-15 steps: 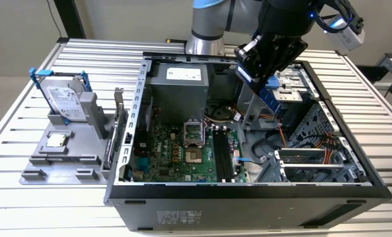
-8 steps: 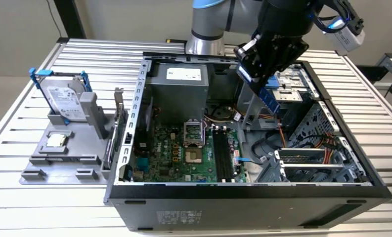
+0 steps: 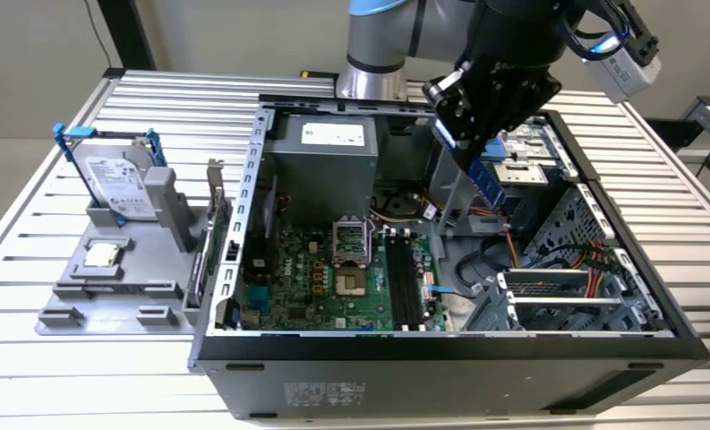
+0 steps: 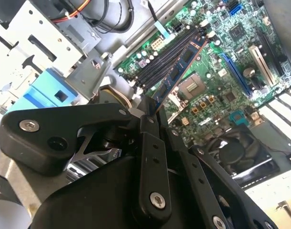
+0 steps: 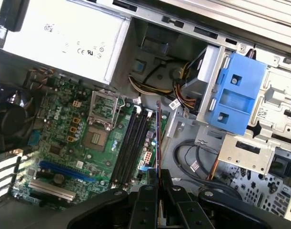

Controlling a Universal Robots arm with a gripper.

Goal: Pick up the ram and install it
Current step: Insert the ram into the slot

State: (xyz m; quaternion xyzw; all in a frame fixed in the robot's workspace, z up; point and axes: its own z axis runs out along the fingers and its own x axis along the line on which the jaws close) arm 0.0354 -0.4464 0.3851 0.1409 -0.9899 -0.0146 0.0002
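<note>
While it is being held above the motherboard (image 5: 59, 143), the ram (image 5: 158, 138) is being clamped in the gripper (image 5: 157, 179).

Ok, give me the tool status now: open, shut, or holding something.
Tool: shut on the ram, which it holds in the air over the motherboard.

a: any print you can actually read?
b: "DELL" on the motherboard and the "CE" mark on the power supply. the power supply (image 3: 319, 175) carries a white label (image 5: 74, 43) of small marks, and the hard drive (image 3: 133, 204) a white sticker (image 3: 114, 179).
a: the case?
b: the case front (image 3: 510, 363) has a pale sticker (image 3: 330, 394), and the cable tags (image 5: 174, 103) are illegible.
</note>
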